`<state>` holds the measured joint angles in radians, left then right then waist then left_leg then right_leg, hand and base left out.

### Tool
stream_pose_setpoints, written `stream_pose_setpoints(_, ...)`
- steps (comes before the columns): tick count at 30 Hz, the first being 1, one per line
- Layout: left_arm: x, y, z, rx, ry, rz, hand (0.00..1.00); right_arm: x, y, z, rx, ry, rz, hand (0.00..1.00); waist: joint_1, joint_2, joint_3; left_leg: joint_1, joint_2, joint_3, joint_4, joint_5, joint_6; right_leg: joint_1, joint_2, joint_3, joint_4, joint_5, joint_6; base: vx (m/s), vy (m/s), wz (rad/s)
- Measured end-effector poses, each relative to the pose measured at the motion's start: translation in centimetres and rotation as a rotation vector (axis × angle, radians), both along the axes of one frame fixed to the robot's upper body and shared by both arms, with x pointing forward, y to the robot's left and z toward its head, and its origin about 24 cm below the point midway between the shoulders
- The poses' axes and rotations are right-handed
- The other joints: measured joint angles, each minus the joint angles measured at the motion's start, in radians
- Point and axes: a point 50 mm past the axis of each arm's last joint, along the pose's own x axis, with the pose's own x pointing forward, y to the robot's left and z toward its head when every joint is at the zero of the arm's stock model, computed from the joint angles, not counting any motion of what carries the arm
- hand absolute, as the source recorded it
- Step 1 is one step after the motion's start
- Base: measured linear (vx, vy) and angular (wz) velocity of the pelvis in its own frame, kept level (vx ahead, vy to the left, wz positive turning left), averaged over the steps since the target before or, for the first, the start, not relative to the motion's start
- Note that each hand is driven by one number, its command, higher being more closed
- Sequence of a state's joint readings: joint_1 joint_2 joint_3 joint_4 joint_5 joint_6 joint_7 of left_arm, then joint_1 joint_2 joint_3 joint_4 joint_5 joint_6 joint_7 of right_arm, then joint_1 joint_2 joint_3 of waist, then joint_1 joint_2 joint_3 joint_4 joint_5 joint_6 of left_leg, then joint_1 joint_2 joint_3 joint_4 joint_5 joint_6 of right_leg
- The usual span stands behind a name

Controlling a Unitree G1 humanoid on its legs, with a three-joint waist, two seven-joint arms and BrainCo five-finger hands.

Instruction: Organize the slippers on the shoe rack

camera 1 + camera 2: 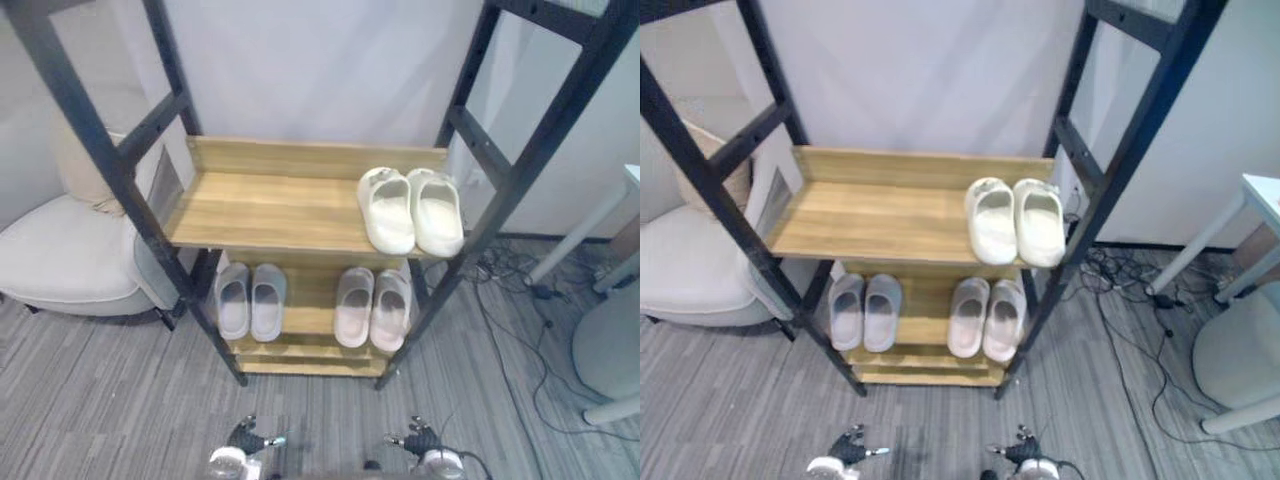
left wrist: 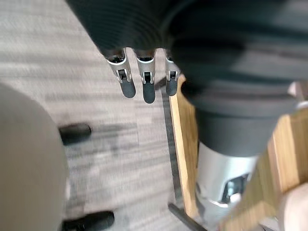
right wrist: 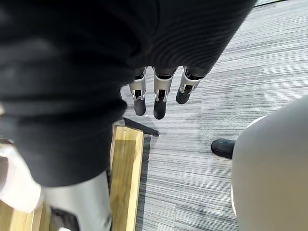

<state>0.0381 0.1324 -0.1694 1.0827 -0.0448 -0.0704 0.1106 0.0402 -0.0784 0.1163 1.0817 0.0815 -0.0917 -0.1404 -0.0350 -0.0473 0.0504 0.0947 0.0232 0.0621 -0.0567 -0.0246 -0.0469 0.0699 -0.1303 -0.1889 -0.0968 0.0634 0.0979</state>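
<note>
Grey carpet (image 1: 100, 400), wooden shoe rack (image 1: 260, 210) holding paired slippers (image 1: 388, 215), left hand (image 2: 127, 83), right hand (image 3: 160, 103) both straight-fingered, empty

Both head eyes look down from in front at the shoe rack (image 1: 270, 210), sharing every shelf. Wrist cameras peer close past left hand (image 2: 148, 89) and right hand (image 3: 160, 106) onto floor (image 2: 120, 134) by the rack's foot.
</note>
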Motion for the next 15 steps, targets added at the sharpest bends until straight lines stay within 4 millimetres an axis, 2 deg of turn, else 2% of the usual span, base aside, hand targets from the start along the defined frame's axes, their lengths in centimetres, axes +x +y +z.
stream_pose_setpoints(11, -1.1, 0.4, -0.3, 0.007, 0.026, 0.109, 0.00, 0.0, -0.3, 0.0, -0.003, 0.001, -0.020, 0.00, 0.004, 0.014, -0.004, 0.009, 0.000, -0.002, -0.010, -0.002, -0.001, 0.005, 0.001, 0.001, 0.007, -0.005, -0.003, 0.00, -0.001, 0.00)
stream_pose_setpoints(12, -1.2, 0.4, -0.4, 0.006, 0.028, 0.112, 0.00, 0.0, -0.3, 0.0, -0.003, 0.000, -0.018, 0.00, 0.006, 0.015, -0.004, 0.008, -0.001, -0.004, -0.008, -0.005, -0.001, 0.003, 0.000, -0.001, 0.019, -0.018, -0.002, 0.03, -0.007, 0.05)
stream_pose_setpoints(14, -1.0, 0.5, -0.3, 0.005, 0.022, 0.130, 0.00, 0.7, -0.4, 0.2, -0.006, -0.015, -0.013, 0.00, 0.007, 0.020, 0.014, 0.005, -0.004, -0.014, 0.018, -0.019, 0.003, -0.049, -0.019, -0.004, 0.167, -0.092, 0.000, 0.01, 0.002, 0.19)
stream_pose_setpoints(15, -1.1, 0.6, -0.3, 0.005, 0.021, 0.135, 0.00, 1.1, -0.2, 0.3, -0.003, -0.025, -0.010, 0.00, 0.007, 0.012, 0.016, -0.011, -0.021, -0.036, 0.043, -0.030, 0.008, -0.091, -0.051, -0.015, 0.293, -0.159, 0.007, -0.03, -0.002, 0.64)
